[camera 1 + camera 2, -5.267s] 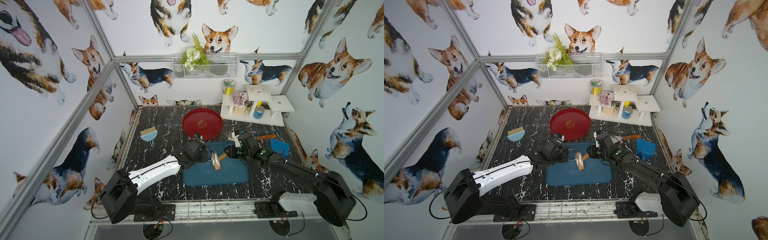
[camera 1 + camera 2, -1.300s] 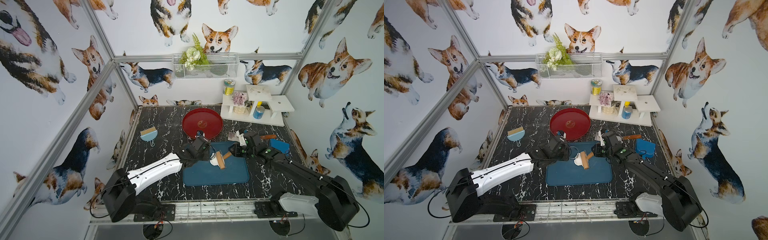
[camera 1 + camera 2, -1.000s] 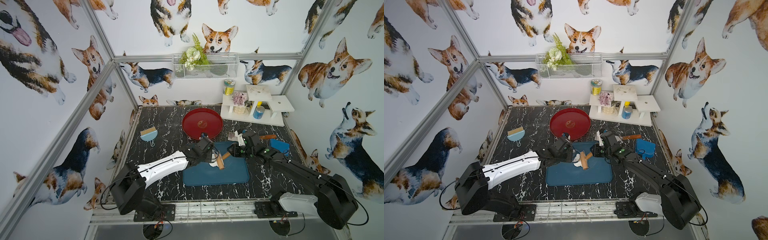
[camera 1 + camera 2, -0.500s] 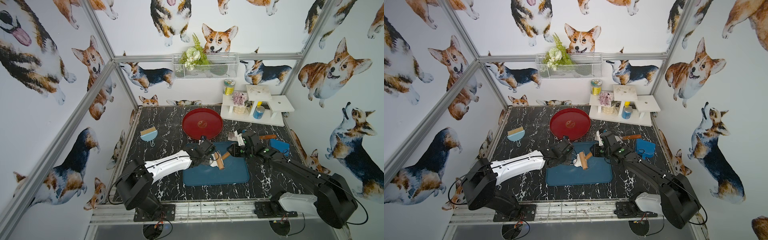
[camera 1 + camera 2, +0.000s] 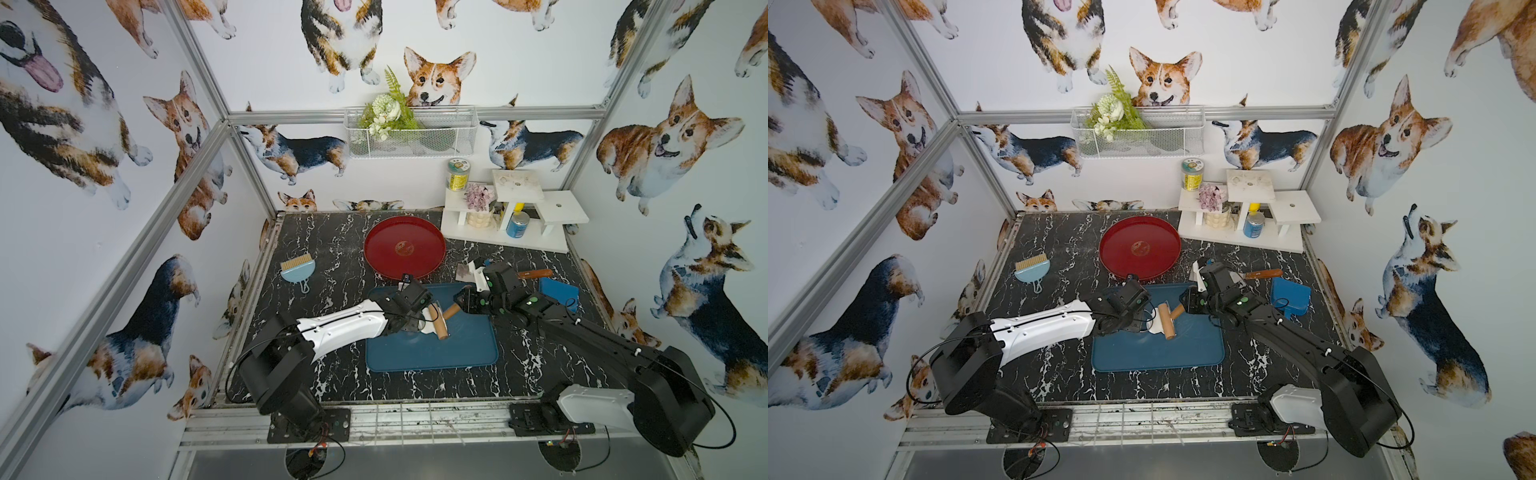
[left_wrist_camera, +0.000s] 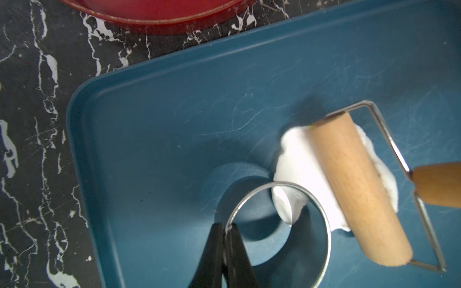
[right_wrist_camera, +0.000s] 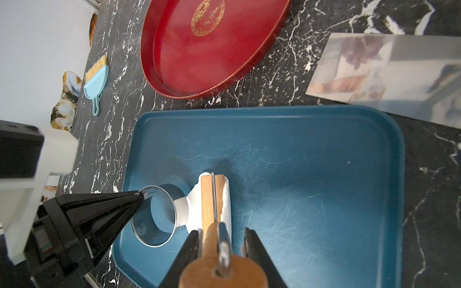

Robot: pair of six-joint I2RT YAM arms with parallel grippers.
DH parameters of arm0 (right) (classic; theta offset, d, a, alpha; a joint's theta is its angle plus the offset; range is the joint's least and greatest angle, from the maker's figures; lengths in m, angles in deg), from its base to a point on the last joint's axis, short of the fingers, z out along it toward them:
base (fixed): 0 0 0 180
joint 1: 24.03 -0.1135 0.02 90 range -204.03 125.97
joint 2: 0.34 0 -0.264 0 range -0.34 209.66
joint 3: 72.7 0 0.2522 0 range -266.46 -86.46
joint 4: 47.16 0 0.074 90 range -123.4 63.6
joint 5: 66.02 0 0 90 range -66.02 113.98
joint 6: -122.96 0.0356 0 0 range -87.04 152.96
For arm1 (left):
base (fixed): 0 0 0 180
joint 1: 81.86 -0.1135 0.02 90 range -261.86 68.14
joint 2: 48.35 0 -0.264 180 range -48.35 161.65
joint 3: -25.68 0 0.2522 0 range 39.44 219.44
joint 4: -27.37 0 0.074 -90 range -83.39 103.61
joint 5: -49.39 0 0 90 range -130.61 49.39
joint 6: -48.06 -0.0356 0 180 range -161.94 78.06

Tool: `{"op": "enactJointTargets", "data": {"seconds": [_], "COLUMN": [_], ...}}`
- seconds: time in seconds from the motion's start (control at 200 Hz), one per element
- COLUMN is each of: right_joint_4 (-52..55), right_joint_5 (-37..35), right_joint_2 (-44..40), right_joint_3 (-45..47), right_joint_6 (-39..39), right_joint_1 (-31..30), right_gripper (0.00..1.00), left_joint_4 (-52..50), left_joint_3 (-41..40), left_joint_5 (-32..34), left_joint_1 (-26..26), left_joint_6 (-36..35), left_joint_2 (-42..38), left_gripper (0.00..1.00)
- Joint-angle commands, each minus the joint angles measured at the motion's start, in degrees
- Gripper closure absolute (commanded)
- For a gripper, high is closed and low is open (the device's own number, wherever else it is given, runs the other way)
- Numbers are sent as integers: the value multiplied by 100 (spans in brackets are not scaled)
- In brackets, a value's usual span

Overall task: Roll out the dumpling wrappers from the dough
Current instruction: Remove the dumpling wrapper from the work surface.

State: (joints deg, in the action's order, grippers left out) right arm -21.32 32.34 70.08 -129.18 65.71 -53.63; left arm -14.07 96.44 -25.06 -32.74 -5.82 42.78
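The dough (image 6: pixel 294 172), a flattened white lump, lies on the blue tray (image 6: pixel 174 99) under the wooden roller (image 6: pixel 356 189), whose handle the right gripper (image 7: pixel 222 234) grasps. The left gripper (image 6: pixel 225 228) is clenched on the rim of a metal ring cutter (image 6: pixel 282 184) at the dough's edge.

Left claw (image 6: pixel 224 251): black fingers.
Ring cutter (image 7: pixel 177 212) at its tips: bright silver, mirroring blue and white.
Dough (image 6: pixel 294 169) just beyond the left claw: matte white.
Roller (image 6: pixel 356 189) lying across it: pale blond wood barrel, darker tan handle, silver wire frame.
Right claw (image 7: pixel 222 233): black too, on either side of the tan handle.
Tray (image 6: pixel 174 124) under both claws: deep teal blue with fine pale scratches.
Plate (image 7: pixel 189 62) beyond the claws: glossy red, round gold emblem at centre.
Table (image 7: pixel 274 82): black marble, white veining.
Brush (image 7: pixel 96 77) well out past the left claw: sky-blue body, straw-coloured bristles.
Walls (image 5: pixel 104 208): white, printed with tan, black and white corgis.
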Motion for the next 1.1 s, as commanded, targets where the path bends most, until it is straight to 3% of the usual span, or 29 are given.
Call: {"op": "enactJointTargets", "data": {"seconds": [0.0,1.096], "right_joint_4": [543,1277], "right_joint_5": [-469,-1000], "right_joint_2": [16,-238], "right_joint_3": [-10,51], "right_joint_6": [-144,-524], "right_joint_1": [2,482], "right_gripper": [100,100], "left_joint_4": [-9,17], "left_joint_3": [-38,-144], "left_joint_5": [6,27], "left_joint_1": [-4,-4], "left_joint_6": [-33,26], "left_joint_2": [1,-51], "left_gripper": [100,100]}}
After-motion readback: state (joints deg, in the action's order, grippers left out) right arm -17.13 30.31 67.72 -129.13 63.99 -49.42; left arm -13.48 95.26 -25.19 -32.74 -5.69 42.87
